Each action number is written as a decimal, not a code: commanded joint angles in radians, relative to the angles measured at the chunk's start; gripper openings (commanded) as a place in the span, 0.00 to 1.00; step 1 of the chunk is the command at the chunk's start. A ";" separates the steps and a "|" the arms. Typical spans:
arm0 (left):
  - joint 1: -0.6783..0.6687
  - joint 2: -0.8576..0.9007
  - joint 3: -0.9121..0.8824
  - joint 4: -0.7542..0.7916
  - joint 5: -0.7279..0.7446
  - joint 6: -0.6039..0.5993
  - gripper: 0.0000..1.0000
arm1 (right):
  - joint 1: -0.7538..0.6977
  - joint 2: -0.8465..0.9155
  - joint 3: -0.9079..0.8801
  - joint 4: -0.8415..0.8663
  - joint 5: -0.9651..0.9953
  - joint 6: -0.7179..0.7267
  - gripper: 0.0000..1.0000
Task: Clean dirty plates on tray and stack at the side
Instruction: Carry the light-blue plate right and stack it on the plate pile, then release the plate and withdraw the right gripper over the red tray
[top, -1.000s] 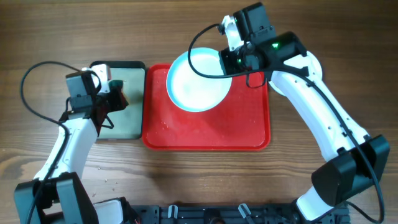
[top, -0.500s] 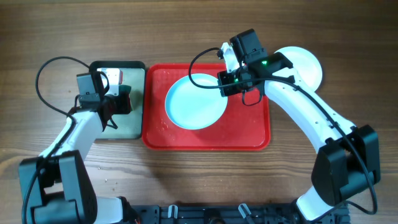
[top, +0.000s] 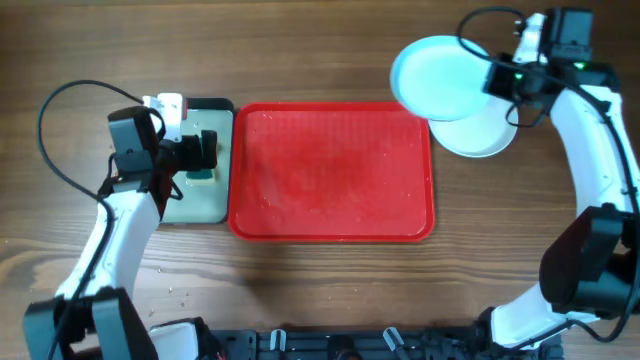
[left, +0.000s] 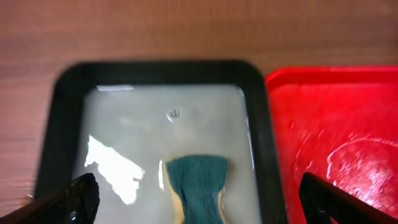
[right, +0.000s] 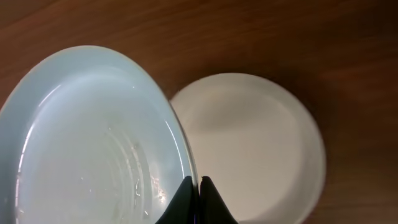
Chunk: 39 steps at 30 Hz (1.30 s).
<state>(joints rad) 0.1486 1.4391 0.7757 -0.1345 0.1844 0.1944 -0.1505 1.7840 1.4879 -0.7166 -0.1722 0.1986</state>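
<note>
The blue plate (top: 437, 76) is off the tray and near the far right corner of the table (top: 320, 40). The right claw (right: 196, 186) is pinched tight on the plate's rim, one finger on each side of the edge. The plate looks wet, with small drops and streaks on its inside.

Just beside it, and partly under it, the white plate (top: 487, 137) lies flat on the table. The blue plate hides the left part of the white plate. I cannot tell if the two plates touch. A third plate does not show in any view.

The red tray (top: 330, 170) sits in the middle of the table. It has no plate on it. Its floor is shiny and wet, with little drops here and there.

Touching the red tray's left edge is a small tray (left: 155, 68) with a black rim and a pale grey-green floor. A sponge (left: 196, 180) lies on that floor, green on top and yellow below, near the side next to the red tray.

The left claw (top: 206, 152) hangs over the small tray, right above the sponge. Its fingers (left: 71, 198) are spread as wide as they go, one on each side of the sponge, and they hold nothing.

Nothing lies between the red tray and the two plates. A few tiny crumbs or drops lie on the table near its front left edge.
</note>
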 joint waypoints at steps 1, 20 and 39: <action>-0.003 -0.021 0.018 -0.012 0.005 0.001 1.00 | -0.068 0.010 -0.045 0.010 0.122 0.025 0.04; -0.003 -0.021 0.018 -0.012 0.005 0.001 1.00 | -0.096 0.068 -0.319 0.312 0.212 0.120 0.09; -0.003 -0.021 0.018 -0.012 0.005 0.001 1.00 | 0.027 -0.099 -0.257 0.227 -0.324 -0.015 0.79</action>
<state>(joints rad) 0.1486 1.4246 0.7799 -0.1490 0.1844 0.1944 -0.1822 1.7084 1.2091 -0.4961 -0.2562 0.1989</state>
